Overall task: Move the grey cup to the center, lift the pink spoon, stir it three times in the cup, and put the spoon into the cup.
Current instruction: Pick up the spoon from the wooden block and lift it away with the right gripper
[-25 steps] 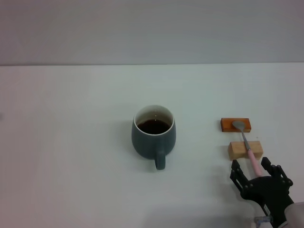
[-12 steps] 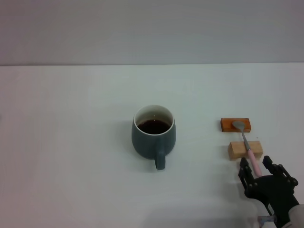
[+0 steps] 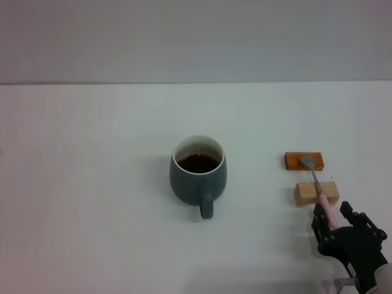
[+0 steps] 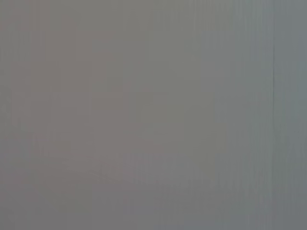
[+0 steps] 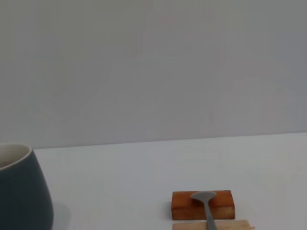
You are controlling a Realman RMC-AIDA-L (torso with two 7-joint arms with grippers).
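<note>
Where the pink spoon (image 3: pixel 327 208) ends, the right gripper (image 3: pixel 334 219) has its jaws part open around the handle.

a plain, staged robot test space, like a lab bench setup; a bare white worktop (image 3: pixel 92 184) meets a blank pale grey wall (image 3: pixel 196 37) with no decoration; the few props sit neatly spaced: a grey cup (image 3: pixel 197 174) holding dark liquid, an orange-brown block (image 3: pixel 304 162) and a tan block (image 3: pixel 315 193) propping a pink spoon (image 3: pixel 320 188); a black robot right gripper (image 3: pixel 335 219) reaches in at the near edge.
</note>
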